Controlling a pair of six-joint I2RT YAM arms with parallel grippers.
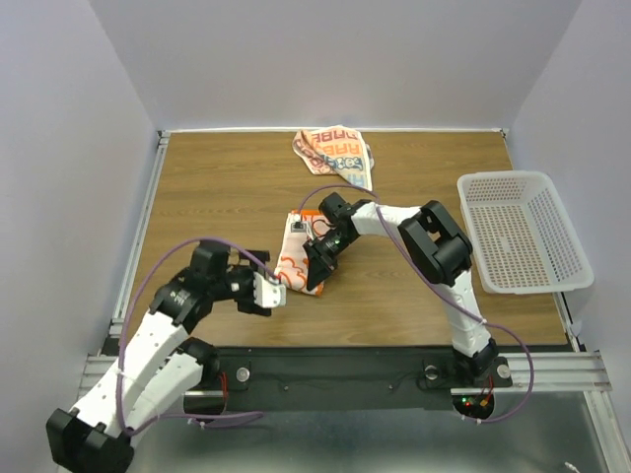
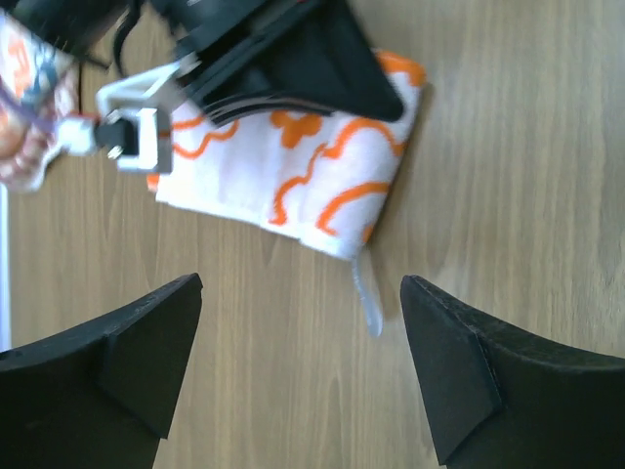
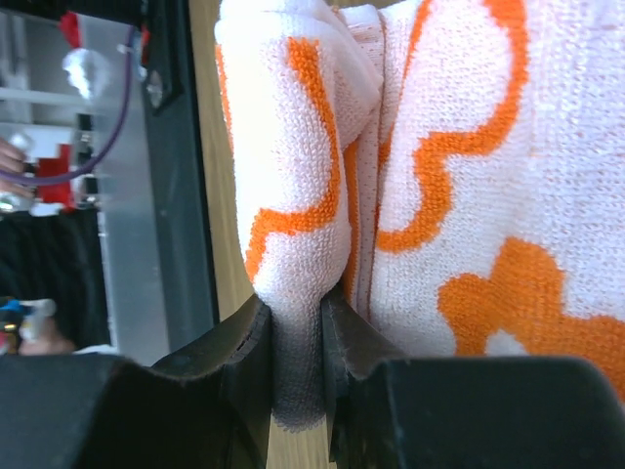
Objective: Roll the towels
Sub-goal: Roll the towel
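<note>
One towel [image 1: 294,258], white with orange squiggles, lies folded on the wood table in front of the arms. My right gripper [image 1: 317,268] is shut on a fold of its edge. In the right wrist view the cloth [image 3: 439,195] bulges out from between the pinching fingers [image 3: 244,362]. My left gripper [image 2: 301,293] hovers open just short of that towel's [image 2: 293,186] near edge. Only bare wood and a small white loop tag [image 2: 368,298] lie between its fingers. A second towel [image 1: 333,153], with blue lettering, sits crumpled at the back of the table.
A white perforated basket [image 1: 505,178] stands at the table's right side. White walls enclose the table on three sides. The right arm's dark gripper body [image 2: 293,59] overlaps the towel in the left wrist view.
</note>
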